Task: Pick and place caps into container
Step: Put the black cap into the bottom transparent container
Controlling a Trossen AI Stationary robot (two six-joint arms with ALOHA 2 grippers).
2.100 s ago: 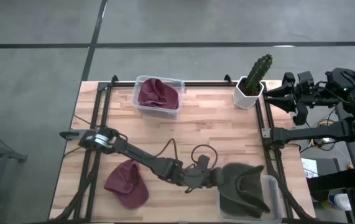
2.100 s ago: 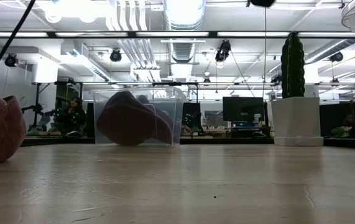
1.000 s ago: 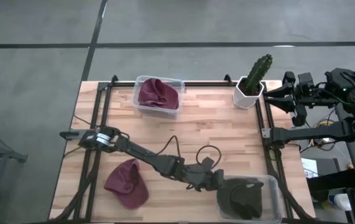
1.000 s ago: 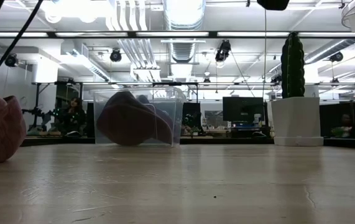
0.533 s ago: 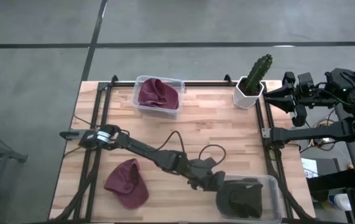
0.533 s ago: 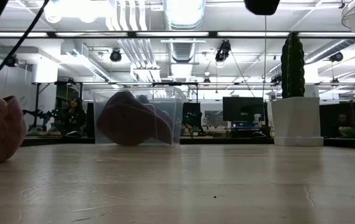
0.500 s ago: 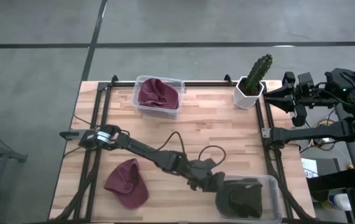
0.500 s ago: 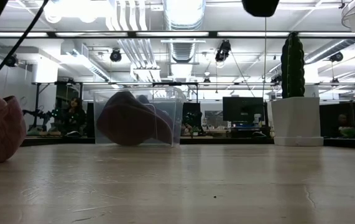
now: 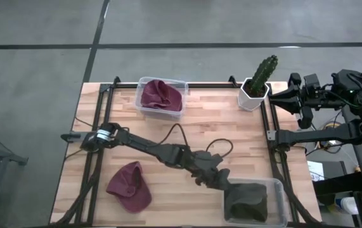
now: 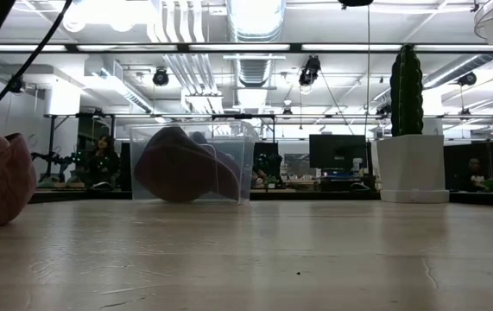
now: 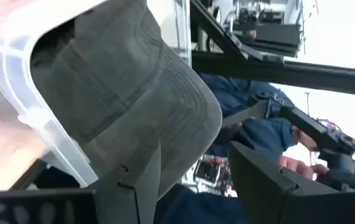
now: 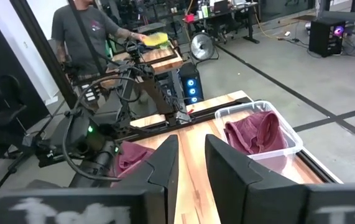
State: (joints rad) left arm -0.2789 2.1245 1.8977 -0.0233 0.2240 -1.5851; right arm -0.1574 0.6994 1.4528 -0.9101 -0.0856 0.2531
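The olive cap (image 9: 246, 201) inside the clear bin (image 9: 277, 190) is partly hidden by the left gripper's fingers (image 11: 141, 180).

Item count, positions referenced to the cactus (image 9: 262, 73) in its white pot at the table's far right corner:

- Caps: three. Two maroon, one dark olive-green.
  - Maroon cap (image 9: 160, 94): in a clear container (image 9: 141, 88) level with the cactus, to its left.
  - Maroon cap (image 9: 130, 186): loose on the table (image 9: 212, 126), far from the cactus, toward the near left corner.
  - Olive-green cap (image 9: 246, 200): in a clear container (image 9: 277, 190) straight toward the near edge from the cactus.
- Clear containers: two.
- Cacti: one.
- Robot arms: two.
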